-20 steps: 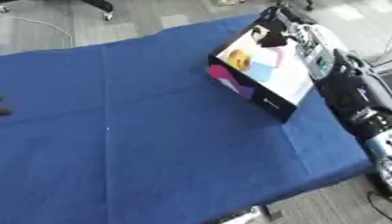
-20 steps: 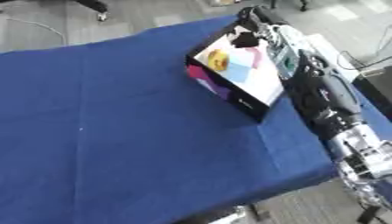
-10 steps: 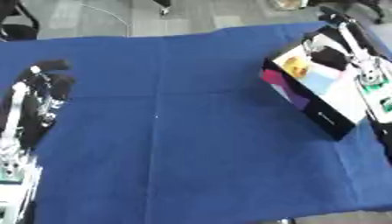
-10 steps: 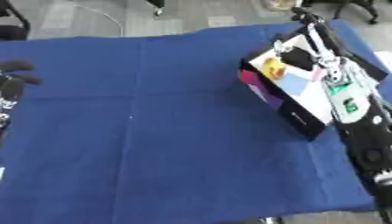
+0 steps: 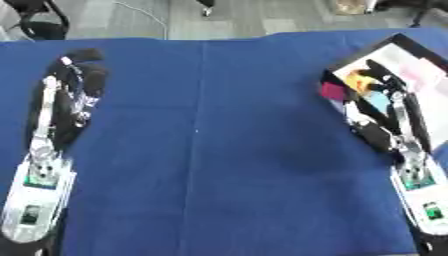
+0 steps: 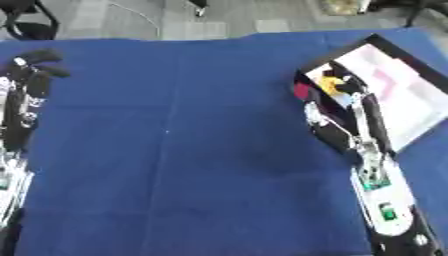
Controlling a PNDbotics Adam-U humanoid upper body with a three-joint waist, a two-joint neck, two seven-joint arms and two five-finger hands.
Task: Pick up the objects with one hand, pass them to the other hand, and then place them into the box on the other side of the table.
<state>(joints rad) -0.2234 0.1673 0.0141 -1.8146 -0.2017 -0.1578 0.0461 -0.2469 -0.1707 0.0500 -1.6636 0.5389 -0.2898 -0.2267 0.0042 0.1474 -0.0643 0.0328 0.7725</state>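
Note:
A black box (image 5: 335, 94) with colourful sides stands on the blue cloth at the right, its white lid (image 6: 398, 92) folded open. Inside it lie a yellow thing (image 5: 357, 80) and a light blue thing (image 5: 379, 102). My right hand (image 6: 348, 86) reaches over the box's open top, dark fingers above the yellow thing; I cannot tell whether they hold anything. My left hand (image 5: 80, 64) hovers above the cloth at the far left with relaxed fingers pointing away and nothing in it. No loose object shows on the cloth.
The blue cloth (image 5: 219, 150) covers the whole table between my two forearms. Grey floor, a cable and a black chair base (image 5: 39, 20) lie beyond the far edge.
The camera has swung, so the table and box now sit square and my left arm has come into view. My right hand stays at the box.

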